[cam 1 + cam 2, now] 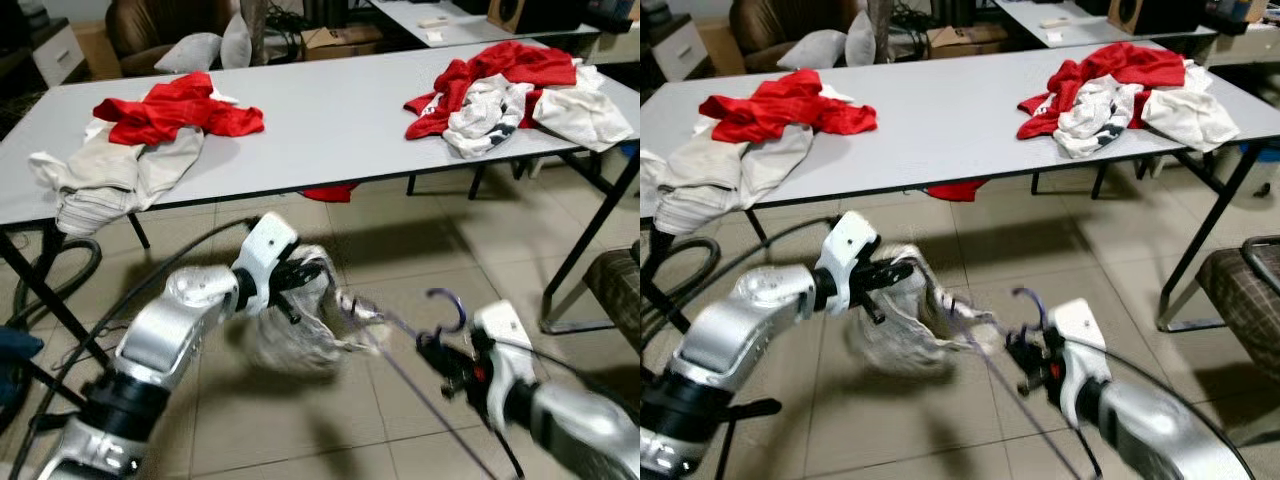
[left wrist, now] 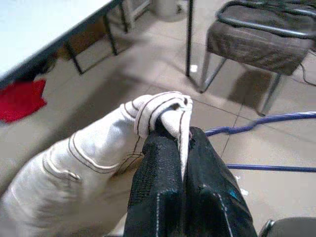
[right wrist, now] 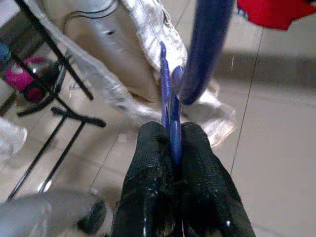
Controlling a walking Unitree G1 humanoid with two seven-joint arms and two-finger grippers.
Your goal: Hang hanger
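- Right wrist view gives me the clearest read: my right gripper has its two black fingers pressed together on the thin purple hanger, which stands up from between the fingertips.
- From the head camera, I see the hanger's hook curling just above that gripper, low over the tiled floor in front of the grey table.
- My left gripper is clamped on a fold of the white striped garment, which hangs bunched below it.
- Between my two arms, the garment reaches towards the hanger, blurred where they meet.
- On the table I see two heaps of red and white clothes, well apart.
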